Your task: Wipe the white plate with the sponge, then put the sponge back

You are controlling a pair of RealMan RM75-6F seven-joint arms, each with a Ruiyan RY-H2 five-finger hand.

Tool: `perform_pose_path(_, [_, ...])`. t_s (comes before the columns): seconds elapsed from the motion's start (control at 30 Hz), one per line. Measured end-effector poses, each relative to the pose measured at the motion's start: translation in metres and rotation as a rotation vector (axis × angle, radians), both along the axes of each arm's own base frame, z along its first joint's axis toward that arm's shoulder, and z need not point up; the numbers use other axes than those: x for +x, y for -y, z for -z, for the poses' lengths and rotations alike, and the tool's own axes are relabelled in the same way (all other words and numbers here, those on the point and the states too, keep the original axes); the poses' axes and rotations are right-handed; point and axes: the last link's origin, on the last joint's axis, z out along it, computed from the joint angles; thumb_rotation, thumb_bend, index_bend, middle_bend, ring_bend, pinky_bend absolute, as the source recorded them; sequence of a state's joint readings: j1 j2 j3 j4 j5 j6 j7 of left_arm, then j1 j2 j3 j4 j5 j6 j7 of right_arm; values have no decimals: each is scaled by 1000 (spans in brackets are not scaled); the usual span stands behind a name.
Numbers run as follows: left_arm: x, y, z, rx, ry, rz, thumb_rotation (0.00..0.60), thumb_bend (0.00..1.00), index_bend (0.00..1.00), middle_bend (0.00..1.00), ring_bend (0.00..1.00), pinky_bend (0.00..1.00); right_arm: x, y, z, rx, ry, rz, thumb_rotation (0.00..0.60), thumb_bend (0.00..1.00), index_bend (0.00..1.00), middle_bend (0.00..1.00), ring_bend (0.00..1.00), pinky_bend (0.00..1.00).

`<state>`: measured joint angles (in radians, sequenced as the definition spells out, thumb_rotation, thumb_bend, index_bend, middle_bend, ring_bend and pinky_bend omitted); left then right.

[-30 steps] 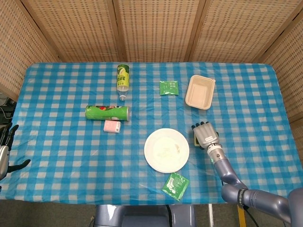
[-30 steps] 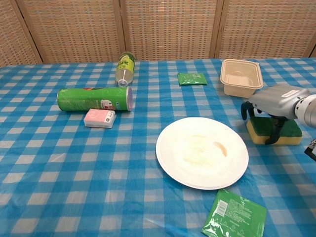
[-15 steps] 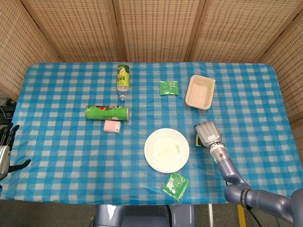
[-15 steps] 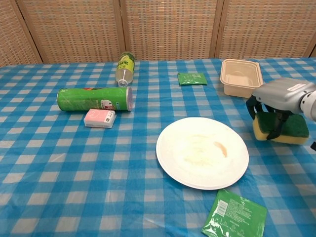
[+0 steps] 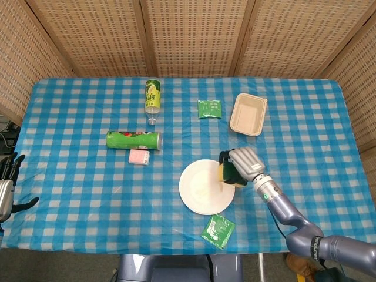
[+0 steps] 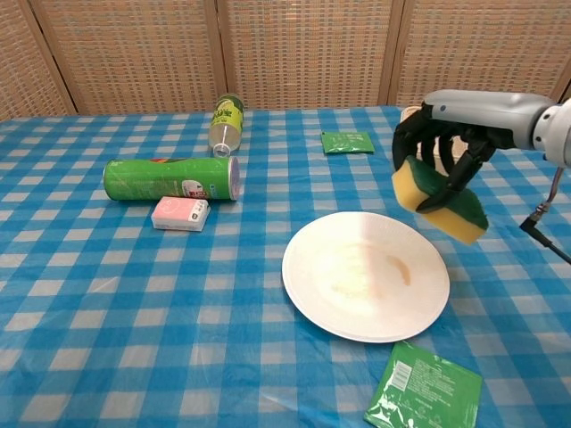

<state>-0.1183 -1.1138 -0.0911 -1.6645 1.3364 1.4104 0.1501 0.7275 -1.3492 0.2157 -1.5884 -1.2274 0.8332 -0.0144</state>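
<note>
The white plate [image 5: 202, 188] [image 6: 361, 276] lies on the checked cloth near the front, with a brownish smear on it. My right hand [image 5: 238, 164] [image 6: 446, 147] grips the yellow and green sponge [image 5: 226, 174] [image 6: 439, 201] in the air, tilted, above the plate's right edge. My left hand [image 5: 7, 185] shows only at the far left edge of the head view, off the table, with its fingers apart and nothing in them.
A green chip can [image 6: 169, 178] lies on its side with a pink packet [image 6: 179, 213] in front of it. A bottle [image 6: 227, 120], a green sachet [image 6: 347, 141] and a beige tray [image 5: 248, 114] are farther back. Another green sachet [image 6: 424, 388] lies near the front edge.
My right hand has lifted the sponge off the cloth at the right and carried it left and up, over the plate's right edge. The left hand has not moved.
</note>
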Motion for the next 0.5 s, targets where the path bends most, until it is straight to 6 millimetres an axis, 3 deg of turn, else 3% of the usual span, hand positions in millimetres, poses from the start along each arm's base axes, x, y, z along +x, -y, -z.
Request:
perform_pose_path(0.17, [-1, -1, 2, -4, -4, -4, 600, 0, 0, 0, 0, 0, 15, -4, 17, 144, 88, -8, 600, 462, 530, 620, 541, 585])
perform_pose_path(0.5, [-2, -3, 1, -3, 1, -13, 600, 0, 0, 0, 0, 0, 26, -8, 57, 181, 82, -99, 600, 465, 532, 621, 540, 585])
